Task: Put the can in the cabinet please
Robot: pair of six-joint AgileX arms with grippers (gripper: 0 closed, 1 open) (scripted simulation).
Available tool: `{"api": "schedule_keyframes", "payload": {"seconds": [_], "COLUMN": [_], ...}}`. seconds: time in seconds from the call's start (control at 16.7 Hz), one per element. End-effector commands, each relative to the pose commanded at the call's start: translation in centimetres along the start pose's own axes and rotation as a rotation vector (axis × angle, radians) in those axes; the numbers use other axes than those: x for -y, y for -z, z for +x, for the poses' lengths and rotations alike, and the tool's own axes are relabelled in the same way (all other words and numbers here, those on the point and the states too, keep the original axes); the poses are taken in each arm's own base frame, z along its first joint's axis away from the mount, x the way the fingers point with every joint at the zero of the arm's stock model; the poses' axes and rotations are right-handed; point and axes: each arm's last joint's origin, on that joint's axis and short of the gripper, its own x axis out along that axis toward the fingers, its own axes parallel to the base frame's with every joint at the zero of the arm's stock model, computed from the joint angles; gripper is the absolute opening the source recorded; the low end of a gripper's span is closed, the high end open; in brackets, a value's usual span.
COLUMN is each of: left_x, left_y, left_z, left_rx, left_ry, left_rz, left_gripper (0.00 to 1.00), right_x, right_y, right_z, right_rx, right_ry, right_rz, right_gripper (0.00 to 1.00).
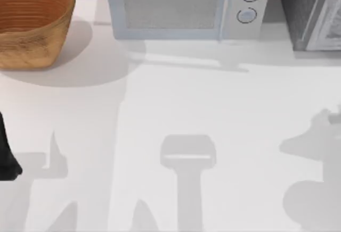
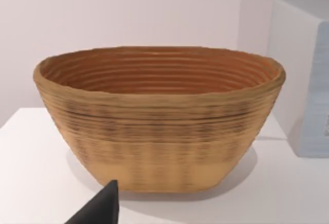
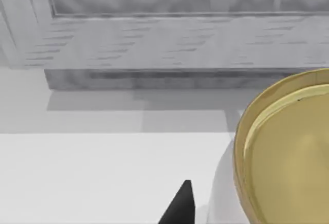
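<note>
Can sitting before the cabinet

Can (image 3: 288,152) standing near the cabinet (image 1: 311,11) at one o'clock — microwave (image 1: 181,8) and basket (image 1: 32,22) standing alongside; grip states unclear.

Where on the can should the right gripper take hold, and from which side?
Likely grip the can by its white side wall below the gold rim, coming from the table side opposite the cabinet: it stands upright and round; its flat lid offers no hold.
</note>
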Motion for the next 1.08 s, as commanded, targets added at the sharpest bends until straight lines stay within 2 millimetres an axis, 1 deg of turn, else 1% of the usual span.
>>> {"api": "schedule_keyframes", "payload": {"seconds": [0.18,0.36,0.54,0.72,1.08], "left_x": [0.0,0.0,0.0,0.0,0.0], "left_y": [0.0,0.0,0.0,0.0,0.0], "left_z": [0.0,0.0,0.0,0.0,0.0], "left_rx": [0.000,0.000,0.000,0.000,0.000], "left_ry": [0.000,0.000,0.000,0.000,0.000], "left_rz": [0.000,0.000,0.000,0.000,0.000], "left_gripper": [1.00,1.00,1.00,1.00,1.00], "right_x": [0.0,-0.1,-0.3,-0.4,-0.5], "right_y": [-3.0,-6.0,-8.3,-9.3,-9.3], "right_z": [-0.8,-2.3,-3.8,-4.6,-4.7], "right_rx": [-0.018,-0.026,-0.012,0.000,0.002], "right_ry": [-0.001,0.001,0.003,0.004,0.005], "right_rz": [0.004,0.005,0.000,-0.003,-0.002], "right_gripper": [0.00,0.00,0.00,0.00,0.00]}}
